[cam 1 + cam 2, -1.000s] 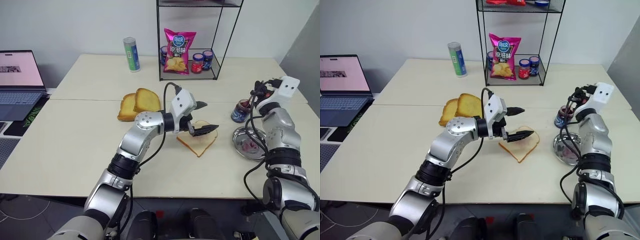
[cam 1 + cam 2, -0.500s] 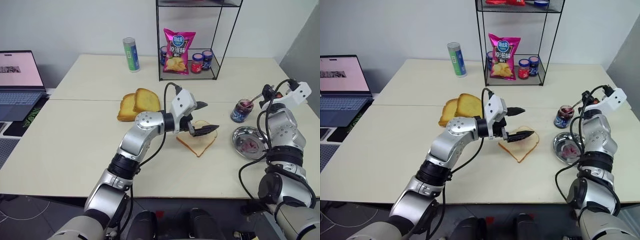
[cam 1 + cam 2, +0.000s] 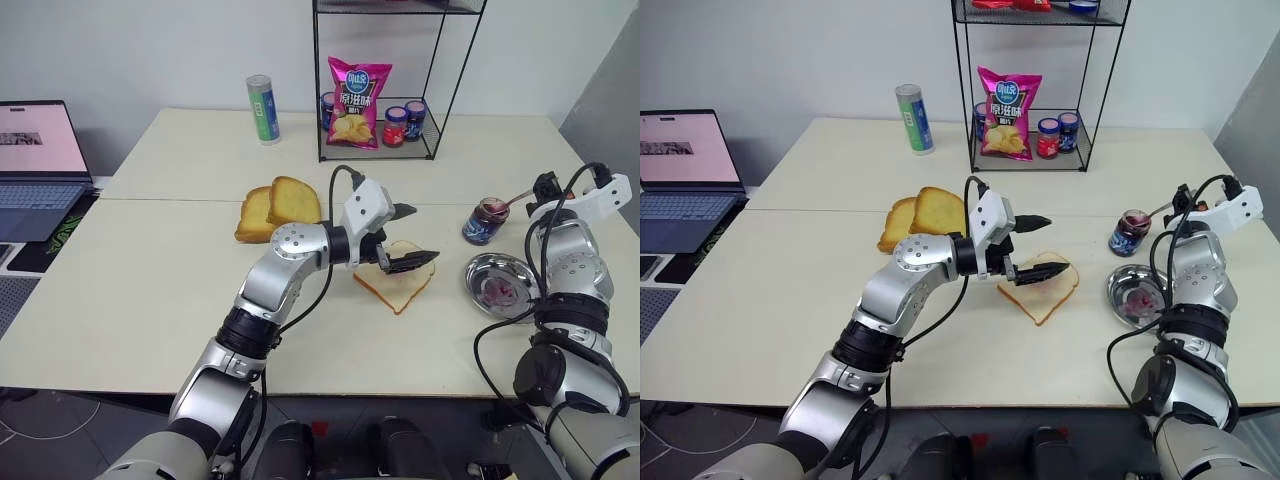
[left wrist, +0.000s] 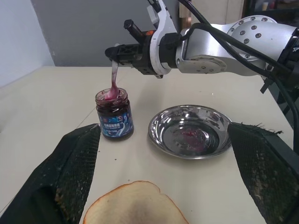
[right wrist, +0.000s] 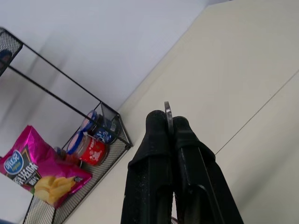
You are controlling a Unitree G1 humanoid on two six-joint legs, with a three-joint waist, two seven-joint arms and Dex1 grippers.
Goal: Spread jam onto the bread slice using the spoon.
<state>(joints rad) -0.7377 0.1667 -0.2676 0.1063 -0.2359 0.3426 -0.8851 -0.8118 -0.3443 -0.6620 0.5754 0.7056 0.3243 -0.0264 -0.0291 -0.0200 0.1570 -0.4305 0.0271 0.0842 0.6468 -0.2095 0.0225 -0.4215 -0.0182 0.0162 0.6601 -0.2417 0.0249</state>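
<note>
In the left wrist view the spoon (image 4: 113, 79) hangs with its bowl dipped into the jam (image 4: 113, 113), its handle pinched in the closed right gripper (image 4: 112, 52); the head views show that jar only small, near the table's right edge, just behind the round steel dish (image 3: 497, 284); bare tabletop (image 3: 140, 290) lies open to the left; the left gripper (image 3: 408, 236) hovers with fingers spread wide over the bread slice (image 3: 396, 286), which lies well left of the spoon.

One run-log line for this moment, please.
right end effector: shut on spoon, bowl in jam | left end effector: open over bread slice
</note>
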